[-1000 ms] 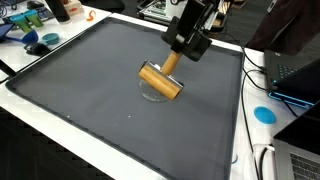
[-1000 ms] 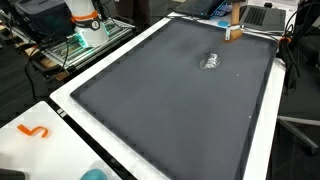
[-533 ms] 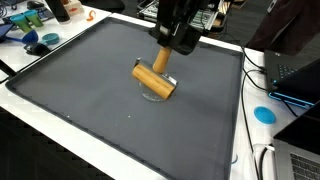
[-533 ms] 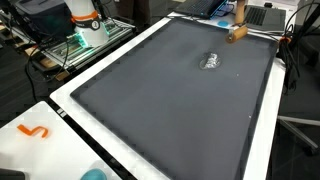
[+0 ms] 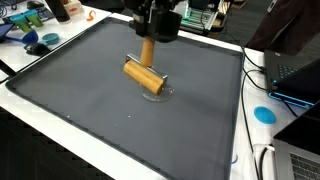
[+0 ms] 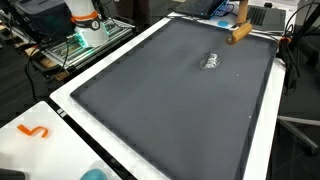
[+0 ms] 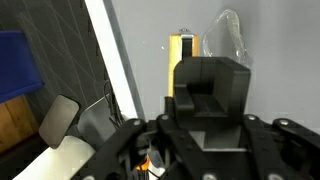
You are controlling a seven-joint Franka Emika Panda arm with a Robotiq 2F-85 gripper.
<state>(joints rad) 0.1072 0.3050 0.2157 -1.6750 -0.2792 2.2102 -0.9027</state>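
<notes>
Presently in hand: wooden roller (image 5: 140,76), with a cylindrical head and a straight handle, in pale brown wood. It is held by the upper end of the handle, with the head hanging lowest and lying crosswise. In both exterior views it appears lifted clear of the surface, above the far middle of the mat.

Holder: gripper (image 5: 152,40). The claw is closed narrow about the handle and touches nothing but the roller. In the wrist view the dark finger block covers most of the handle, and the yellowish wood (image 7: 185,50) and the metal frame show beyond it.

Step, as judged: mid-carry, with the tool aloft and not set down. Any next move calls for a firm hold on the handle, since the heavy head hangs free and could swing. It also calls for clearance over the piece lying below.

Beneath and just beside the head: clear plastic piece (image 5: 155,92). It is thin and transparent and lies flat on the mat, apart from the roller. Its exact form is not legible.

Bearing surface: dark grey mat (image 5: 70,80), large and rimmed, on a white table (image 5: 40,108).

Periphery: blue disc (image 5: 264,113) on the table beside the mat, and a laptop (image 5: 295,72) further out. Both are well apart from the tool.
</notes>
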